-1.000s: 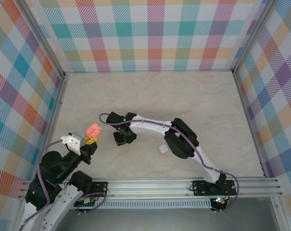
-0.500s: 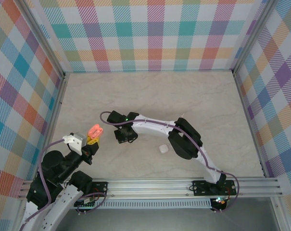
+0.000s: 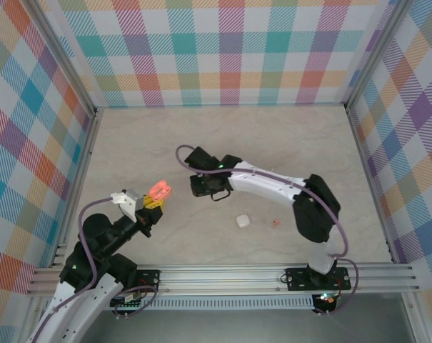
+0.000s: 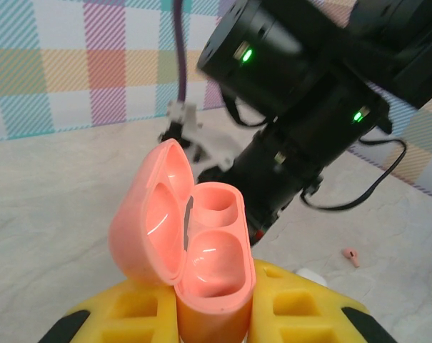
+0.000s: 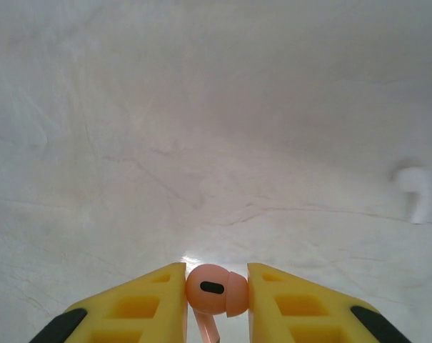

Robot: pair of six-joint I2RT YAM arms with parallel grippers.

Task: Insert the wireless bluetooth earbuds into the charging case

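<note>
A salmon-pink charging case [image 4: 214,251] stands upright with its lid [image 4: 146,218] swung open and both wells bare; my left gripper [image 4: 214,304] is shut on its lower body. From above, the case [image 3: 159,190] sits at the tip of the left gripper [image 3: 153,202], at the table's left front. My right gripper [image 5: 216,291] is shut on a salmon-pink earbud [image 5: 214,287], stem pointing down, above bare table. In the top view the right gripper [image 3: 210,190] hangs a short way right of the case. A second pink earbud [image 3: 275,222] lies on the table.
A small closed white case [image 3: 242,221] rests on the table near the front, left of the loose pink earbud [image 4: 351,255]. A white earbud [image 5: 412,180] lies ahead and to the right of my right gripper. Checked walls enclose the marble-look table [image 3: 308,143].
The right arm swung right and away from the pink case, uncovering the loose pink earbud on the table. The left arm carried the open case a little to the right.
</note>
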